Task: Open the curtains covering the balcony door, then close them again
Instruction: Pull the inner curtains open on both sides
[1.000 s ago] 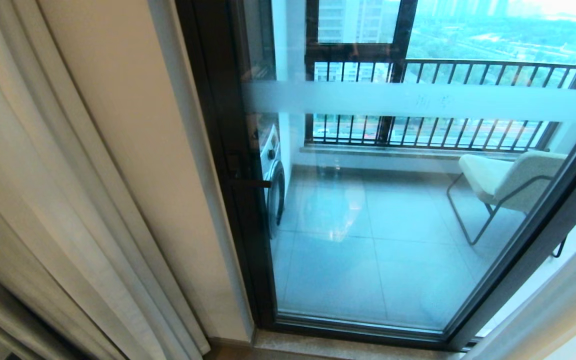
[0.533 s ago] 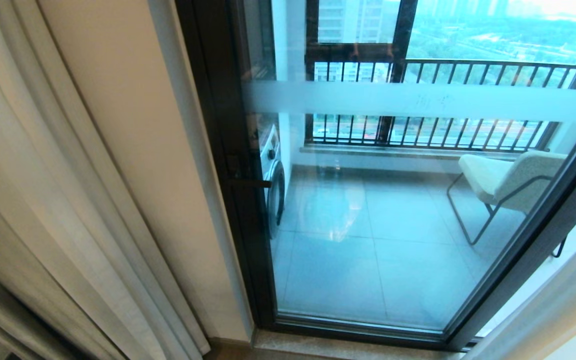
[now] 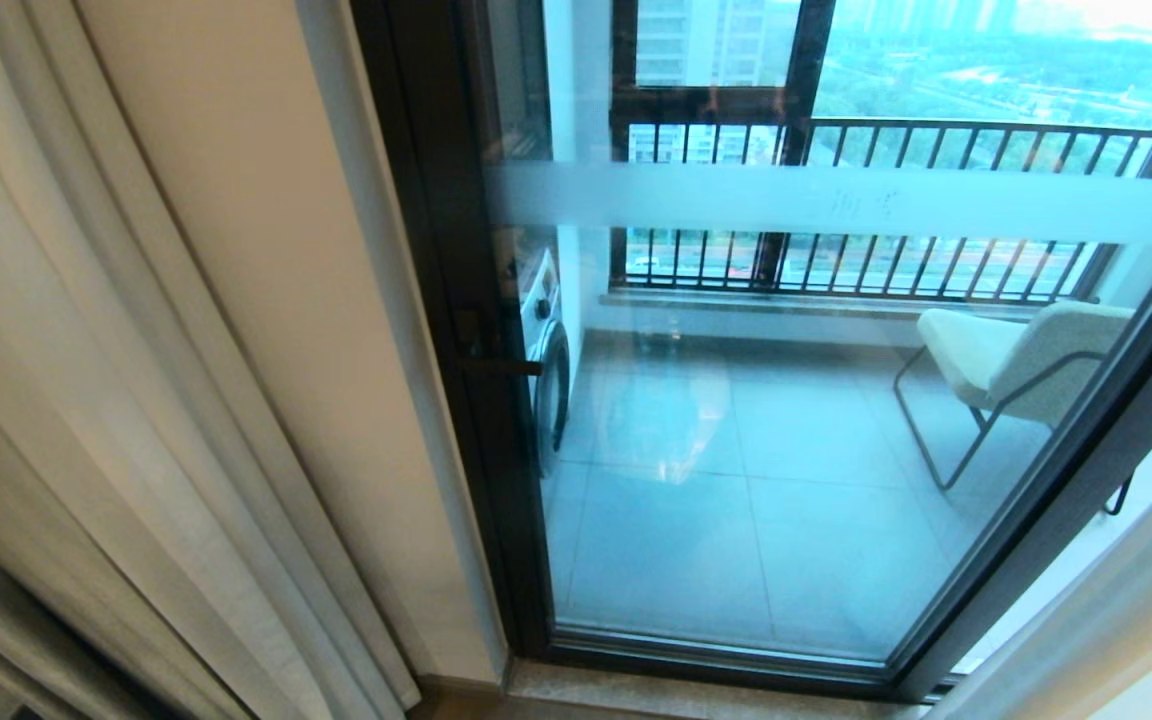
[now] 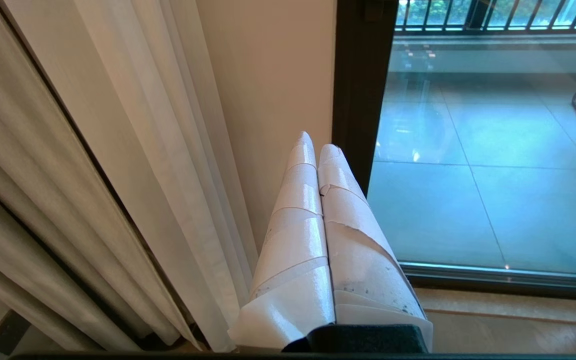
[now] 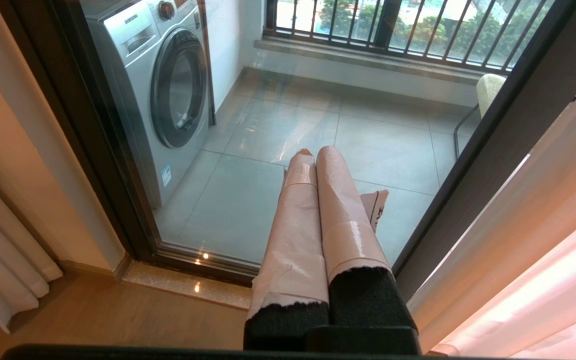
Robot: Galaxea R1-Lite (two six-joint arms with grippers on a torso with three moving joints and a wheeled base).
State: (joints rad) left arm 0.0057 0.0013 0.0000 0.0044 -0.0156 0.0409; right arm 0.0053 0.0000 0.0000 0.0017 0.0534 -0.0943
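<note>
Before the balcony door [image 3: 786, 450], both claws [image 4: 317, 146] [image 5: 318, 150] hang closed.

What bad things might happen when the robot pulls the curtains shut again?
The curtains are thin and bunched in folds, so the shut left gripper may slip off them or grab only one layer. The right gripper points at the balcony door glass, so a swing toward the fabric might bump it.

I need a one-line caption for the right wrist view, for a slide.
Right claw, shut and empty, faces the uncovered balcony door; a washing machine stands behind the glass.
</note>
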